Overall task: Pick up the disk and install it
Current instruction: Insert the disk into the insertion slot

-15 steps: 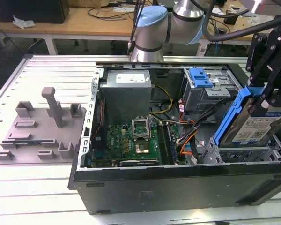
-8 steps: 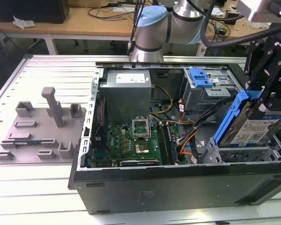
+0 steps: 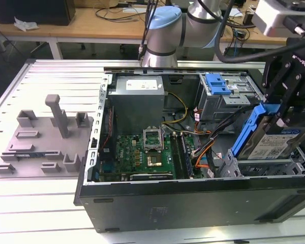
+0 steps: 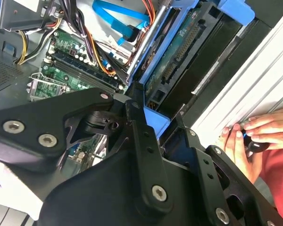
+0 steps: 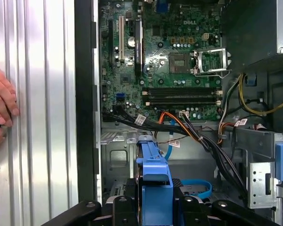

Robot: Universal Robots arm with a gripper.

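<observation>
Gripper (image 3: 278, 114) is clamped on the disk (image 3: 272, 145), fingers on its blue frame (image 5: 155, 188). The disk hangs tilted, frame edge up, over the cage (image 3: 233, 163) at the case's (image 3: 193, 208) front corner, on the exterior view's right. Its lower edge looks close to the cage, but I can't tell if it touches.

Progress: pickup done and the disk is carried to the case. It is not seated, so the install is left.

Room: tight. The cage walls sit close under the disk. Cables (image 3: 206, 147) run beside the cage, toward the case middle. The case side wall is just outboard of the disk in the second wrist view. Open space above.

Deeper in the case: board (image 3: 142, 152) on the floor, PSU (image 3: 137, 96) at the far wall, and a second blue frame (image 3: 217, 84) in the far bay.

Outside the case: a person's hand (image 5: 0, 108) rests on the table (image 3: 51, 203) near the side wall, holding something small. A grey tray (image 3: 40, 142) lies well apart, on the case's other side.
</observation>
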